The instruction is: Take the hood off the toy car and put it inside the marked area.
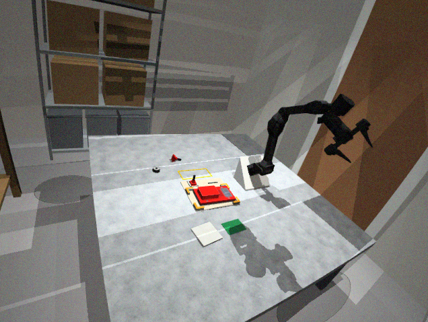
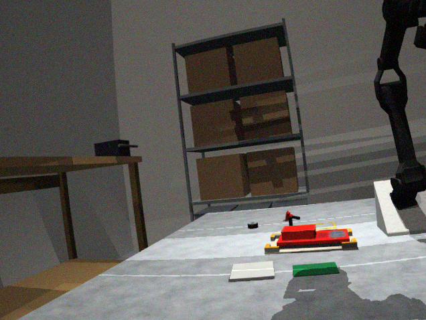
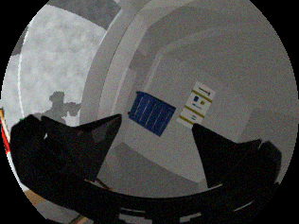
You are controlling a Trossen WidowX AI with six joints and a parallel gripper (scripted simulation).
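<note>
The toy car is a flat red body (image 1: 216, 199) (image 2: 323, 240) on a cream board with yellow corner brackets. A raised red block (image 1: 208, 191) (image 2: 298, 231) sits on its left part and a grey patch (image 1: 226, 192) (image 2: 337, 233) shows at its right; I cannot tell surely which part is the hood. The marked area is a yellow outline (image 1: 197, 177) (image 2: 325, 223) on the table behind the board, with nothing in it. My gripper (image 1: 361, 154) (image 3: 158, 122) is open and empty, high at the right, far from the car. It is out of sight in the exterior view.
A small red piece with a black peg (image 1: 193, 181) stands at the board's back left. A red and black piece (image 1: 173, 157) and a black wheel (image 1: 155, 169) (image 2: 252, 225) lie farther back. A white plate (image 1: 206, 234) (image 2: 252, 271) and a green block (image 1: 234, 226) (image 2: 315, 268) lie in front.
</note>
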